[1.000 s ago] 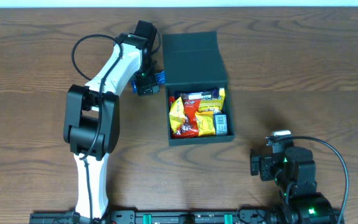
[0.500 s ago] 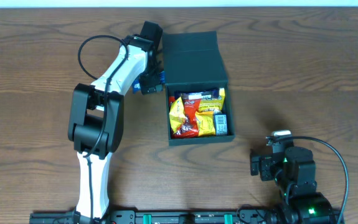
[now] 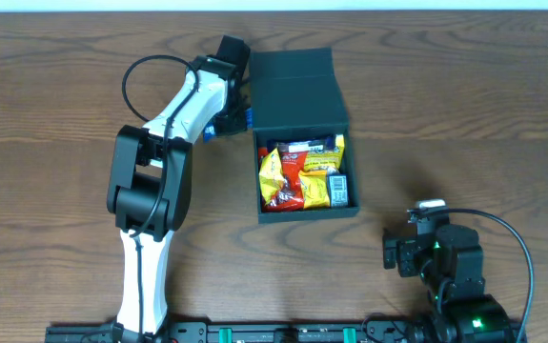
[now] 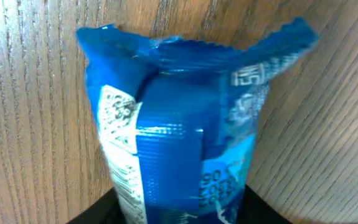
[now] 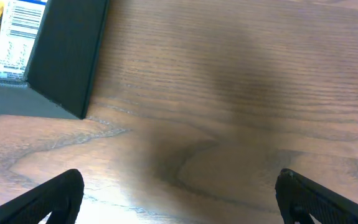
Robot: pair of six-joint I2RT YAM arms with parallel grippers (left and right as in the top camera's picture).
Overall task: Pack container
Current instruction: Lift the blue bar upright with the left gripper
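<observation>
Several snack packets [image 3: 304, 176] already sit in the container [image 3: 294, 90], mid-table, flap lid thrown back so the top is free for loading. Blue packet [image 4: 179, 137] is just beside its left wall, over bare wood. Left gripper [image 3: 227, 123] reaches far forward, arm stretched, fingers pinched onto that packet's sides, likely to lift it in. Right gripper [image 5: 179, 199] sits low near the container's front-right corner, jaws wide apart, holding nothing.

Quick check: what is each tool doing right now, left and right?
Left tool: closed on the blue snack packet.
Right tool: open, holding nothing.
</observation>
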